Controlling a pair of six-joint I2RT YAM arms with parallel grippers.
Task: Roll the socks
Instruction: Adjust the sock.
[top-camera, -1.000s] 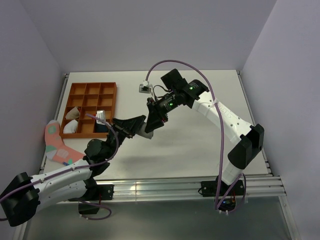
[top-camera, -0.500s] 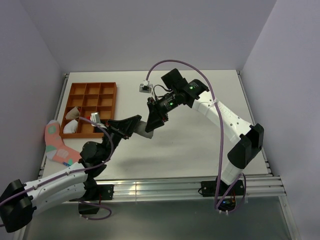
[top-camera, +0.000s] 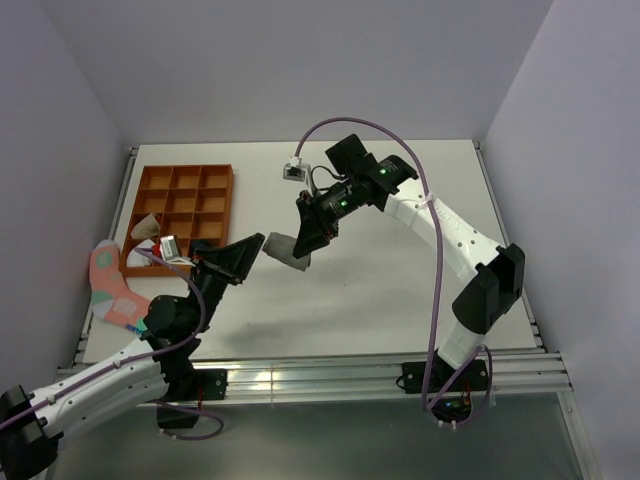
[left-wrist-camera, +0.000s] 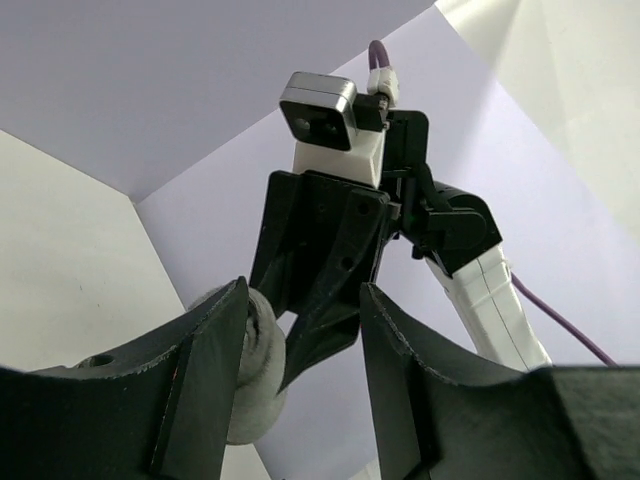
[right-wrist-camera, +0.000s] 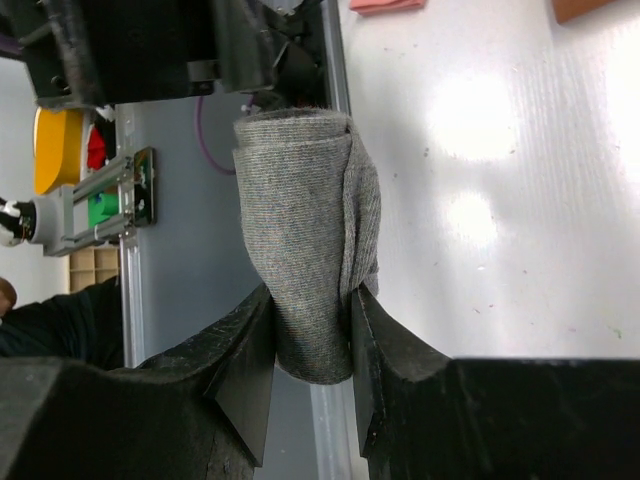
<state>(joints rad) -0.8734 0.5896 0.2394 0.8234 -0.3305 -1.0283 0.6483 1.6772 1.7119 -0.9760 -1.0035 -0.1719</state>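
While left end effector (left-wrist-camera: 303, 298) gapes, right end effector (right-wrist-camera: 311, 305) clamps grey sock (right-wrist-camera: 298, 190) over table (top-camera: 390, 295).

Jaws parted, the left gripper (left-wrist-camera: 302, 296) frames the right gripper (left-wrist-camera: 288, 348) holding a grey rolled sock (left-wrist-camera: 256, 362)

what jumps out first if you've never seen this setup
A grey rolled sock is clamped in the right gripper, held over the middle of the table. The left gripper hangs open right beside it. At the table's left edge sit an orange compartment tray and a pink sock.
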